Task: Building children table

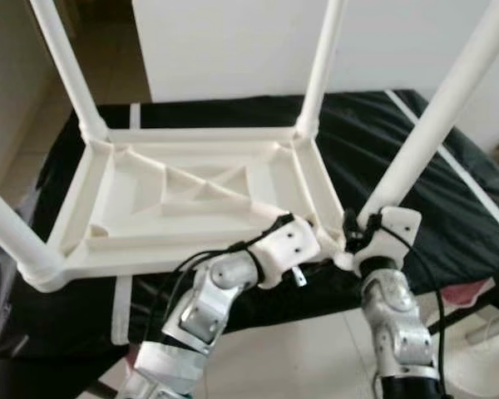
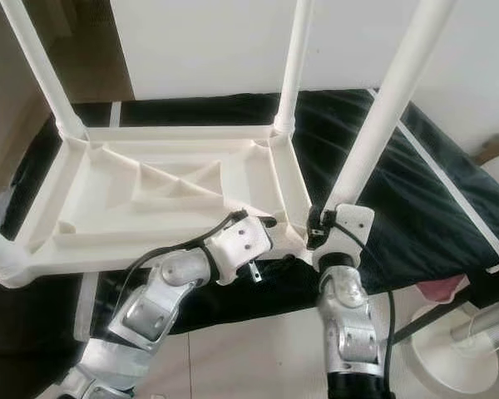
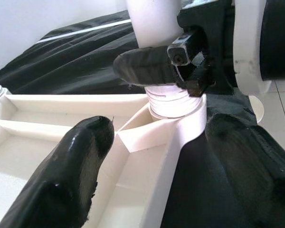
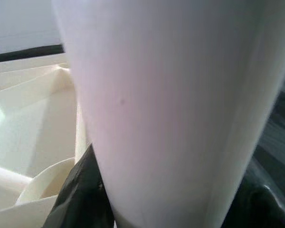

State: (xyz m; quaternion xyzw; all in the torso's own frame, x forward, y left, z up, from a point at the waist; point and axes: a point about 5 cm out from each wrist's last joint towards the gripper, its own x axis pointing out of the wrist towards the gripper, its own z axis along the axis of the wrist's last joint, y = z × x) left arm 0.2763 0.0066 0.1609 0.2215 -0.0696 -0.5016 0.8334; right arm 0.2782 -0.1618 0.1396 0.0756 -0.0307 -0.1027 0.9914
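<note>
Table: a white plastic children's table (image 1: 191, 199) lies upside down on a black cloth-covered surface (image 1: 449, 199), its ribbed underside facing up and four white plastic tube legs pointing upward.

Tray-like underside: the shallow hollow inside the table's rim holds only its own moulded ribs (a diagonal brace crosses the middle).

Near-right leg: a white round plastic leg (image 1: 437, 116) rises at a slant from the corner socket (image 3: 173, 102) nearest the robot's right side; ridged threads show at its base where it meets the socket.

Right gripper: the right gripper (image 2: 328, 223) is closed around the base of the near-right leg, just above the socket, one black finger (image 3: 147, 66) pressed against the tube; in the right wrist view the leg looms directly between the fingers.

Left gripper: the left gripper (image 3: 175, 156) sits at the table's near edge, just beside the same corner; its two black fingers stand apart, straddling the rim, one over the underside, one outside over the black cloth. Whether they pinch the rim cannot be told.

Other legs: the two far legs (image 1: 320, 71) stand at the back corners, a fourth (image 1: 8, 229) at the near-left corner.

Surroundings: a white wall (image 1: 233, 41) behind, pale tiled floor (image 1: 308, 357) below, and a white round stand base (image 2: 453, 357) on the floor at the robot's right.
</note>
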